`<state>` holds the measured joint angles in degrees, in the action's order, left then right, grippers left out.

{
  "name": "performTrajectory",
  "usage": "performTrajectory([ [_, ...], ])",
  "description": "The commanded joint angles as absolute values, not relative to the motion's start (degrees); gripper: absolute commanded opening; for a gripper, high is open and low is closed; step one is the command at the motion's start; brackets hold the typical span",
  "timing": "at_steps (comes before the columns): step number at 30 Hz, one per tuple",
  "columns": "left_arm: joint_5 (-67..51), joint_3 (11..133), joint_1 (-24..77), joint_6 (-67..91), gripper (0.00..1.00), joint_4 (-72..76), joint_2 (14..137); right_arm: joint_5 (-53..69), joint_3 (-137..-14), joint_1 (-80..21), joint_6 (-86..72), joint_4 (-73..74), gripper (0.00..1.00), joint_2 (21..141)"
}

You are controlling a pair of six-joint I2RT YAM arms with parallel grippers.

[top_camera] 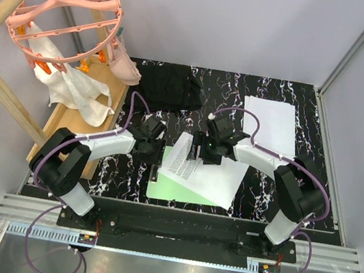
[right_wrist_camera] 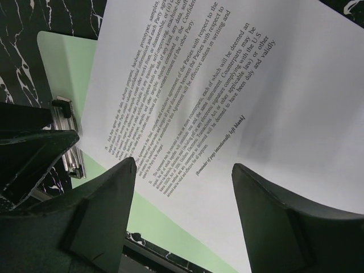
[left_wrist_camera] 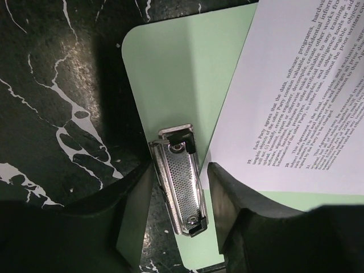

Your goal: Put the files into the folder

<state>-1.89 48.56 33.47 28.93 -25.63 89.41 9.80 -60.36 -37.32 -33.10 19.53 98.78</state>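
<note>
The worktop (top_camera: 265,199) is black with white marble veining, closed in by plain grey walls at the far and right edges; off its left edge stands a wooden rack (top_camera: 8,12) holding a pink ring hanger (top_camera: 63,14), with a white cloth (top_camera: 78,92) draped over a wooden board (top_camera: 65,128); a piece of black fabric (top_camera: 169,86) lies at the far edge near the middle. A blank white sheet (top_camera: 271,123) lies flat towards the far right corner, well apart from the clipboard. The light-green clipboard (top_camera: 173,190) lies flat near the middle of the near edge, its metal clip (left_wrist_camera: 179,182) on the short edge facing the left side. A printed sheet (top_camera: 188,165) lies skewed across the clipboard and spills over its right side onto the worktop; its corner sits just beside the clip, not under it as far as the left wrist view shows. The sheet carries dense numbered clauses; readable bits include "Each Party agrees that the data, software programs" and, in italics, "[Remainder of page intentionally left blank.]", and the rest of the page is bare. The left gripper (left_wrist_camera: 181,170) is spread apart with one finger on each side of the clip and a small gap either way; the right gripper (right_wrist_camera: 183,166) hangs over the printed sheet with its fingers wide apart, holding nothing.
</note>
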Motion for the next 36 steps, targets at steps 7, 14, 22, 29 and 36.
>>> performTrajectory([
  [7,-0.9,46.3,35.2,30.6,0.53,-25.4,86.7,10.1,-59.2,-37.2,-33.0,17.6,0.78,96.5],
  [14,-0.5,43.7,35.6,31.7,0.56,-25.8,83.1,8.9,-58.0,-37.2,-31.7,17.6,0.78,96.7],
  [22,-0.2,45.5,36.1,31.1,0.51,-25.3,87.6,9.5,-58.2,-37.2,-31.1,17.7,0.78,97.1],
  [29,-0.2,45.6,36.1,30.3,0.31,-24.8,88.9,3.5,-63.1,-37.2,-31.3,19.8,0.92,99.7],
  [36,-1.1,45.6,36.0,29.5,0.15,-24.2,88.8,-3.3,-78.0,-36.9,-26.2,22.6,1.00,109.9],
])
